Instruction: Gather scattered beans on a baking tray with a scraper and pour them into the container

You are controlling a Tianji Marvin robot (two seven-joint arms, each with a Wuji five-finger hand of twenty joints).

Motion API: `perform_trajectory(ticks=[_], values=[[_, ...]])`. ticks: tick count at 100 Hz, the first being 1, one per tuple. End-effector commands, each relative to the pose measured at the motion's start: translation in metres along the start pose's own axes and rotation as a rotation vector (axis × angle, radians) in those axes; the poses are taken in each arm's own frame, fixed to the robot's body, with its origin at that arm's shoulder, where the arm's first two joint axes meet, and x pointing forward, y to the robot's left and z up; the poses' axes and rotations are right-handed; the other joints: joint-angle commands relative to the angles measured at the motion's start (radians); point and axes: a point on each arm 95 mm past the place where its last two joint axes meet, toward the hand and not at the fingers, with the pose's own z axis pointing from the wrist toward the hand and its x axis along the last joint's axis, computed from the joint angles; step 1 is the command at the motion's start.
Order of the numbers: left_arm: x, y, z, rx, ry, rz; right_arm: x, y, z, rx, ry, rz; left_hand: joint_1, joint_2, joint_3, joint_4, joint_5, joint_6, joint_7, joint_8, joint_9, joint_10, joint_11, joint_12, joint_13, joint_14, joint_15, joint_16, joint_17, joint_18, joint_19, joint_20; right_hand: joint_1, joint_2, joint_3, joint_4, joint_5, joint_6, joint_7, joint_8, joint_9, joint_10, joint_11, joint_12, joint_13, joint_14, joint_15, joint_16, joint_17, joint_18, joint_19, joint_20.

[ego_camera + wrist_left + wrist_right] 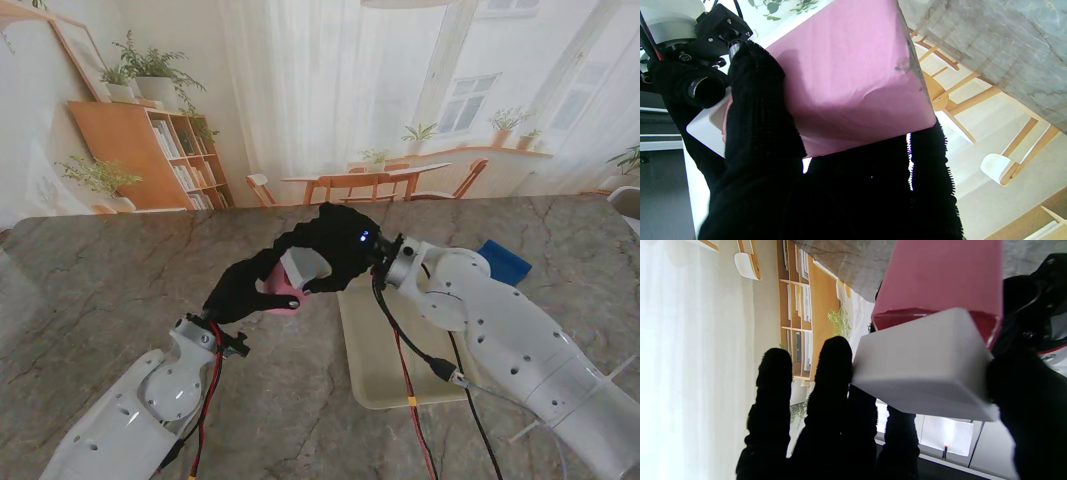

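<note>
The left hand (240,285), black-gloved, grips a pink box-shaped container (281,294); the right hand (340,245) pinches a white box-shaped container (305,268) tilted into its mouth. Left wrist: fingers (760,110) wrap the container's pink wall (846,73). Right wrist: the white container touches the pink container's rim (940,280), just beyond the fingertips (835,356).

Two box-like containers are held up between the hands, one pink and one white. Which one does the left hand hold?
The pink container. The left hand grips it, with black fingers wrapped on its side. The white container is in the right hand.
</note>
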Motion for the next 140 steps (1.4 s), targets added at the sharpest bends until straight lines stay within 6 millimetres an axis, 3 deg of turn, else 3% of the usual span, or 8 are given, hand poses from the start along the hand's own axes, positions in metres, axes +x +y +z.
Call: perform_trajectory(ticks=[1,22,76,95,118,130,134,140], values=[[0.003,0.0,0.002,0.011,0.007,-0.005,0.006,-0.007,0.002,0.01,-0.004,0.013,0.261,0.185,0.216,0.049,0.076,-0.209,0.17,0.061,0.139,-0.197,0.165,0.073,0.029,-0.06,0.025,0.016,-0.003,-0.002,0.012,0.023,0.129,0.121,0.119,0.027,0.064,-0.082,0.107,-0.008,0.202,-0.331,0.302,0.103,0.065,-0.173,0.05,0.033,0.042,-0.032,0.04,0.02],[0.003,-0.001,0.002,0.015,0.006,-0.002,0.009,-0.013,0.005,-0.001,-0.072,0.067,0.26,0.184,0.216,0.049,0.076,-0.208,0.17,0.061,0.138,-0.196,0.165,0.073,0.029,-0.059,0.027,0.017,-0.003,0.0,0.012,0.023,0.108,0.179,0.077,0.062,0.166,-0.072,0.14,-0.177,0.359,-0.33,0.286,0.073,0.208,-0.217,0.125,0.086,0.161,-0.062,0.096,0.033],[0.002,-0.003,0.0,0.024,-0.001,0.005,0.012,-0.016,0.003,-0.014,-0.129,0.081,0.261,0.185,0.215,0.049,0.076,-0.207,0.171,0.061,0.138,-0.198,0.166,0.073,0.029,-0.061,0.029,0.018,-0.003,-0.001,0.013,0.023,0.129,0.154,0.055,0.028,0.218,-0.112,0.19,-0.221,0.447,-0.348,0.319,0.082,0.272,-0.226,0.152,0.096,0.208,-0.062,0.104,0.062],[0.002,-0.003,0.001,0.022,-0.001,0.006,0.013,-0.017,0.003,-0.024,-0.166,0.096,0.26,0.186,0.216,0.049,0.075,-0.209,0.171,0.061,0.138,-0.198,0.166,0.073,0.028,-0.062,0.029,0.018,-0.003,-0.001,0.013,0.023,0.187,0.173,-0.004,0.016,0.317,-0.132,0.264,-0.299,0.614,-0.371,0.376,0.074,0.393,-0.249,0.256,0.116,0.291,-0.085,0.173,0.082],[0.003,-0.003,0.001,0.021,0.001,0.005,0.018,-0.018,0.008,-0.063,-0.228,0.125,0.26,0.187,0.214,0.049,0.075,-0.209,0.17,0.06,0.137,-0.2,0.165,0.073,0.028,-0.062,0.028,0.018,-0.004,-0.002,0.012,0.023,0.2,0.233,-0.039,0.04,0.44,0.003,0.217,-0.373,0.643,-0.437,0.593,0.144,0.391,-0.302,0.487,0.234,0.411,-0.11,0.284,0.083],[0.003,-0.003,0.001,0.023,0.0,0.006,0.02,-0.018,0.009,-0.07,-0.247,0.133,0.261,0.186,0.214,0.049,0.075,-0.209,0.17,0.061,0.137,-0.198,0.166,0.074,0.028,-0.062,0.028,0.018,-0.004,-0.001,0.012,0.023,0.148,0.335,-0.1,0.099,0.486,0.08,0.139,-0.355,0.643,-0.422,0.627,0.133,0.39,-0.29,0.521,0.247,0.431,-0.095,0.322,0.059],[0.003,-0.003,0.001,0.023,0.0,0.006,0.02,-0.018,0.009,-0.066,-0.251,0.136,0.261,0.186,0.214,0.049,0.075,-0.209,0.171,0.061,0.138,-0.199,0.166,0.074,0.028,-0.061,0.028,0.018,-0.004,-0.002,0.012,0.023,0.088,0.412,-0.157,0.173,0.484,0.104,0.041,-0.232,0.645,-0.382,0.604,0.097,0.39,-0.253,0.504,0.218,0.398,-0.065,0.313,0.049],[0.003,-0.003,0.001,0.022,-0.001,0.006,0.02,-0.018,0.007,-0.052,-0.258,0.138,0.26,0.185,0.215,0.049,0.075,-0.209,0.17,0.06,0.137,-0.197,0.165,0.073,0.027,-0.059,0.028,0.018,-0.004,-0.001,0.012,0.023,0.023,0.49,-0.277,0.195,0.429,0.123,-0.037,-0.196,0.649,-0.297,0.514,0.036,0.39,-0.17,0.43,0.158,0.316,-0.001,0.275,0.052]])
